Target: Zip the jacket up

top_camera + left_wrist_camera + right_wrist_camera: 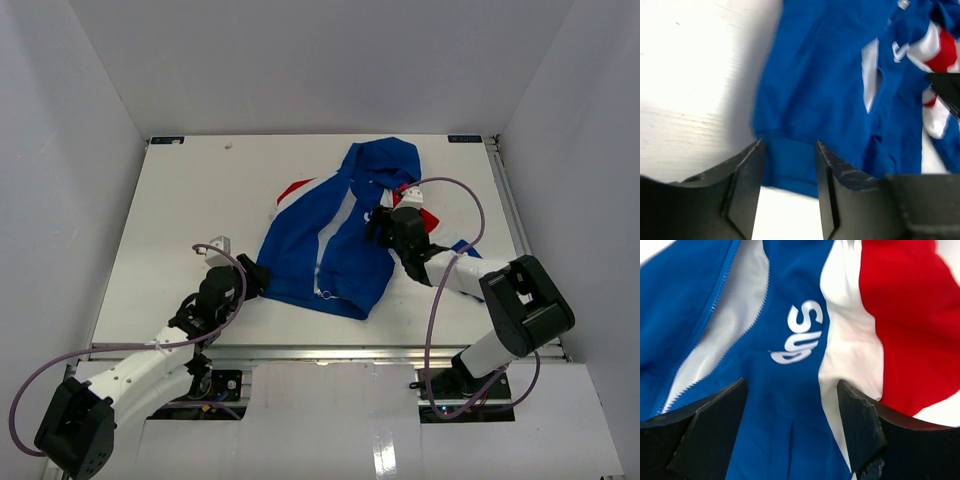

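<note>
Blue jacket (335,240) fills mid-table (190,190); I see my left gripper (788,147) parted, empty, at its near-left hem, right gripper (792,387) spread wide, empty, over its chest lettering.

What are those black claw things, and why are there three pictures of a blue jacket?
Those are two robot arms bolted to a table. The claws are grippers, their two-finger hands. One picture looks down from above: the left gripper is at the bottom corner of the jacket, the right gripper near its chest. The other two come from cameras on each wrist, so you see the black fingers close up. Both grippers are open, holding nothing. The zip is partly open, white lining showing.
</note>
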